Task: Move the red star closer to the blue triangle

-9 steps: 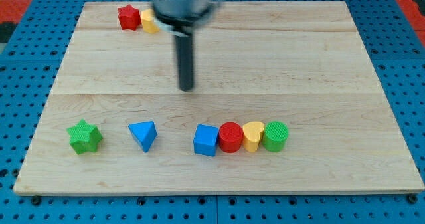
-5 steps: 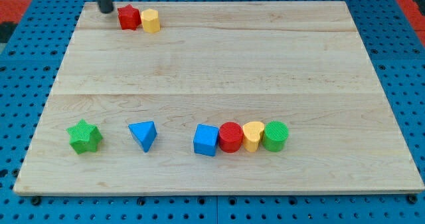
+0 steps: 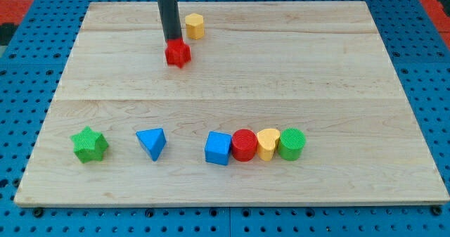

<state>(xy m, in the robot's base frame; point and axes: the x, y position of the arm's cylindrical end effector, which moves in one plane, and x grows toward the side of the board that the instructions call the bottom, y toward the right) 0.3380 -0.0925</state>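
Note:
The red star (image 3: pixel 178 54) lies on the wooden board (image 3: pixel 337 75), left of centre in the upper half. My tip (image 3: pixel 171 42) touches the star's upper left edge, with the dark rod rising to the view's top. The blue triangle (image 3: pixel 152 143) lies well below the star, toward the view's bottom left. A wide stretch of board separates the two.
A yellow block (image 3: pixel 195 26) sits up and to the right of the star. A green star (image 3: pixel 89 145) lies left of the triangle. To the triangle's right stands a row: blue cube (image 3: pixel 218 148), red cylinder (image 3: pixel 244 145), yellow heart (image 3: pixel 268 143), green cylinder (image 3: pixel 292 143).
My tip went from mid-board to the top left corner, then came in behind the red star. The star has slid down and right, and the yellow block has shifted right.

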